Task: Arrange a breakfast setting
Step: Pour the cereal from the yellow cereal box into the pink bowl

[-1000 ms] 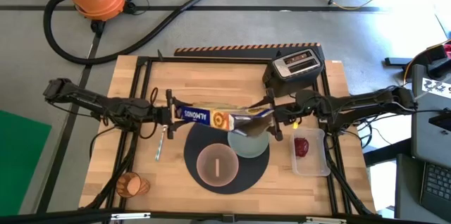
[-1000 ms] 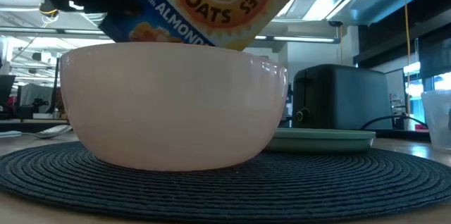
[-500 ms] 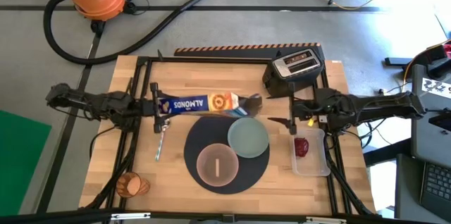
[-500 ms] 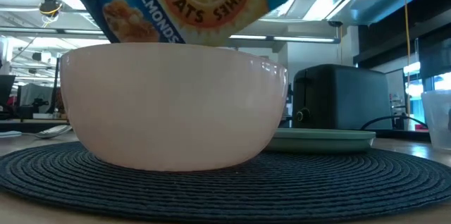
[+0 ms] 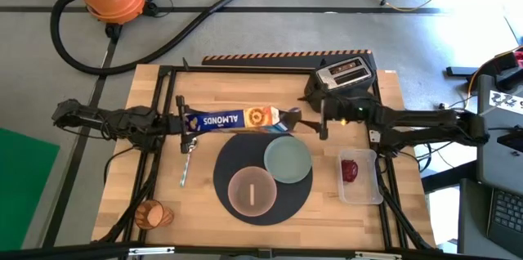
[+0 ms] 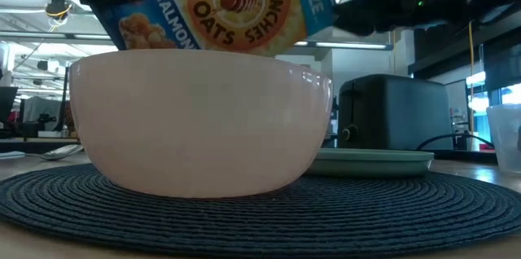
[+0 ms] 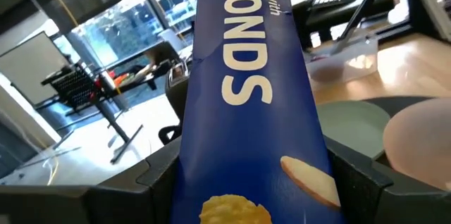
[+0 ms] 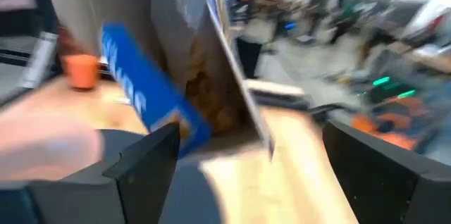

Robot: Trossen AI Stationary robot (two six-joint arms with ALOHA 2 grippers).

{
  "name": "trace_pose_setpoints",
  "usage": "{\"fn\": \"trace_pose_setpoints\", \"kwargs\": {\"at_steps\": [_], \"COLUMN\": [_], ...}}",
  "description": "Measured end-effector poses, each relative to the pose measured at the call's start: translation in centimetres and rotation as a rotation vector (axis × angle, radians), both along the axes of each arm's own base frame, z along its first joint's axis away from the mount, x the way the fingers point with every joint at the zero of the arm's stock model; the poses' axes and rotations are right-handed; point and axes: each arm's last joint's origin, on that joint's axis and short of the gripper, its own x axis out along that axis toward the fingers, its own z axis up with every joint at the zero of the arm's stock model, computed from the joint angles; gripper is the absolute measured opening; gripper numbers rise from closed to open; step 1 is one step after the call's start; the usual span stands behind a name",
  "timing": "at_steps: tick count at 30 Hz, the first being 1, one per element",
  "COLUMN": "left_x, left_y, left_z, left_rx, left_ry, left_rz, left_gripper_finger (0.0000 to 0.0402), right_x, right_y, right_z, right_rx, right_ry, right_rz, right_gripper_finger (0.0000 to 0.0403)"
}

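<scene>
My left gripper (image 5: 186, 123) is shut on a blue cereal box (image 5: 241, 118) that lies level in the air past the far rim of the round dark-grey mat (image 5: 225, 170). The box's open end points right. My right gripper (image 5: 323, 123) is open just right of that open end (image 8: 211, 104), touching nothing. The pink bowl (image 5: 252, 190) and the pale green plate (image 5: 288, 160) rest on the mat. The metal spoon (image 5: 185, 166) lies left of the mat. The orange cup (image 5: 154, 213) is at the near left. The red apple (image 5: 350, 169) lies in a clear tub. No toast slice shows. My left gripper pinches the box's closed end (image 7: 204, 182) between its two fingers, one on each broad face. The fingers come level from the table's left and lie along the box. The box is lifted clear, about level, a narrow side up, its front (image 6: 244, 6) facing the near edge.
The black toaster (image 5: 343, 76) stands at the far right, just behind my right gripper. The clear tub (image 5: 359, 178) sits right of the mat. Bare wood lies at the far left and along the near edge.
My left gripper has drawn the box toward the table's left and far edge, off the plate and mat, and the box has come level. My right gripper has left the box's open end, gone right, then come back toward the far edge and the box.
</scene>
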Motion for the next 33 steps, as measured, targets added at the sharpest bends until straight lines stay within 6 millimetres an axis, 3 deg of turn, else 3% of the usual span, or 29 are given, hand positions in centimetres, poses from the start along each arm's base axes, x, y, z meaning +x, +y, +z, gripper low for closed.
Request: {"fn": "trace_pose_setpoints", "kwargs": {"at_steps": [6,12,17,23,33], "left_x": [-0.1,-0.8,-2.1,-3.4,-2.5], "left_y": [0.1,0.1,0.2,0.4,0.0], "left_z": [0.6,1.3,2.8,3.1,3.7], "left_rx": [0.04,0.079,0.076,0.084,0.069], "left_ry": [-0.048,-0.115,-0.261,-0.313,-0.372], "left_rz": [0.008,-0.009,-0.021,-0.035,-0.124], "left_gripper_finger": [0.0243,0.0243,0.0242,0.0242,0.0242], "right_x": [0.5,0.8,-0.1,-1.2,3.8], "right_y": [-1.3,-1.4,-2.2,-3.0,-2.7], "right_z": [-0.8,-0.6,-0.1,1.2,0.3], "right_rx": [0.049,0.036,0.031,0.014,0.007], "right_ry": [0.014,-0.032,-0.037,-0.119,-0.319], "right_rz": [-0.026,0.037,0.023,0.034,0.211], "right_gripper_finger": [0.0337,0.0337,0.0337,0.0337,0.0337]}}
